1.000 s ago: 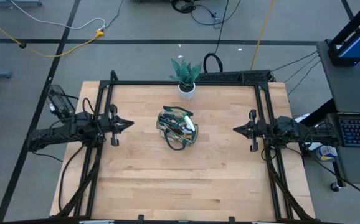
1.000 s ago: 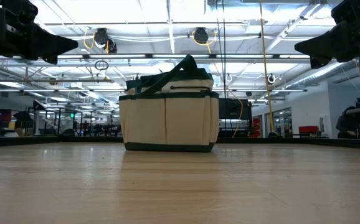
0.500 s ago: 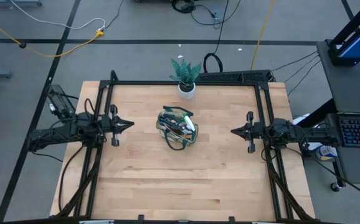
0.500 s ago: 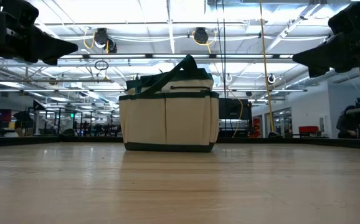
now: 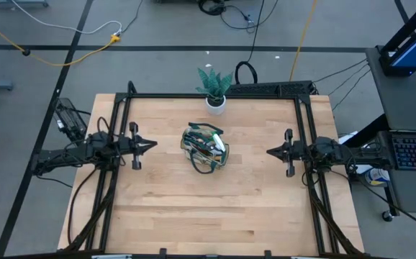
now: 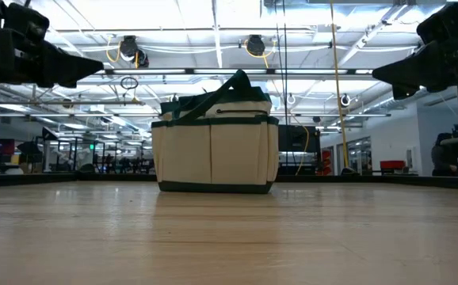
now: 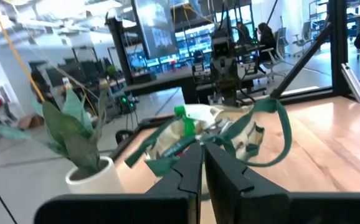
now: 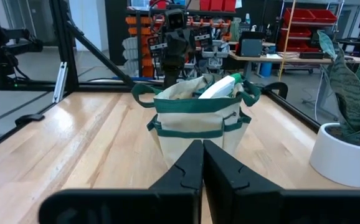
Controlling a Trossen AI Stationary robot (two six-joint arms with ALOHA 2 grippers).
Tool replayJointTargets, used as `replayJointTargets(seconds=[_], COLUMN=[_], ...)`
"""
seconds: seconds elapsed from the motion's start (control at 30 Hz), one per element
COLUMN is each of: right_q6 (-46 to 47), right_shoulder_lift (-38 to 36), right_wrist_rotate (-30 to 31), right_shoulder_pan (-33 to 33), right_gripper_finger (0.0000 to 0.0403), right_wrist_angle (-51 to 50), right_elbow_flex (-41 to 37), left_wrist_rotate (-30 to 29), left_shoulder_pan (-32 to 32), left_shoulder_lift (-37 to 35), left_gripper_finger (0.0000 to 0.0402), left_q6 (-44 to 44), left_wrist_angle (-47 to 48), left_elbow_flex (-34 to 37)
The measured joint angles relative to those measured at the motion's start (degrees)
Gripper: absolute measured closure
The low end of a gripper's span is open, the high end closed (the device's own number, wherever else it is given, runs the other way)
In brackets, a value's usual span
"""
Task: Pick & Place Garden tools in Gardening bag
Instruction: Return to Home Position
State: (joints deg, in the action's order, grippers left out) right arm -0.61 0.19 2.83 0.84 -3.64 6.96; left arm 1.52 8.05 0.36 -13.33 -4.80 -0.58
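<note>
While evidently done with packed gardening bag [image 5: 205, 149], holds left pincer [image 5: 152, 144] and right pincer [image 5: 268, 152] pressed together, empty, well clear.

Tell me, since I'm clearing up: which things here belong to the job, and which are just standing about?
Job: bag mid-table; tools sticking out of it; left gripper and right gripper, one each side.
Standing about: potted plant at the table's far edge.

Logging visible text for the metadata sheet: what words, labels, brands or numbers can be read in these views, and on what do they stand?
No text is readable in any view.
gardening bag: plain fabric, no label or brand showing.
Background screen in the left wrist view: lit, but too blurred to read.
Keyboard at the high view's right edge: key legends too small to read.
</note>
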Motion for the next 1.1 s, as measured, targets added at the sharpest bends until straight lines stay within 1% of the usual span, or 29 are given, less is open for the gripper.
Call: replayJointTargets(seconds=[0.1,0.23,0.3,0.43,0.57,0.73,0.9,1.1], right_q6=[-0.5,-0.3,-1.3,-1.6,-1.7,-2.5,-1.7,-1.6], right_shoulder_lift=[0.0,0.0,0.0,0.0,0.0,0.0,0.0,0.0], right_wrist_rotate=[0.0,-0.2,0.0,0.0,0.0,0.0,0.0,0.0], right_shoulder_pan=[0.0,0.0,0.0,0.0,0.0,0.0,0.0,0.0], right_gripper_finger=[0.0403,0.0403,0.0403,0.0403,0.0403,0.0403,0.0403,0.0403], right_wrist_angle=[1.4,6.6,7.2,7.0,6.9,6.8,6.8,6.8], right_elbow_flex=[-0.6,-3.8,-4.3,-4.4,-4.5,-4.5,-4.5,-4.6], left_wrist_rotate=[0.0,0.0,0.0,0.0,0.2,0.2,0.1,-0.1], left_shoulder_pan=[0.0,0.0,0.0,0.0,0.0,0.0,0.0,0.0], left_shoulder_lift=[0.0,0.0,0.0,0.0,0.0,0.0,0.0,0.0], left_gripper_finger=[0.0376,0.0376,0.0376,0.0376,0.0376,0.0376,0.0376,0.0376], left_q6=[-1.1,0.0,0.5,1.0,0.9,3.2,1.3,1.6], left_wrist_angle=[0.0,0.2,0.2,0.7,3.1,3.6,3.7,3.3], left_elbow_flex=[0.0,0.0,0.0,0.0,0.0,-0.1,-0.1,-0.1])
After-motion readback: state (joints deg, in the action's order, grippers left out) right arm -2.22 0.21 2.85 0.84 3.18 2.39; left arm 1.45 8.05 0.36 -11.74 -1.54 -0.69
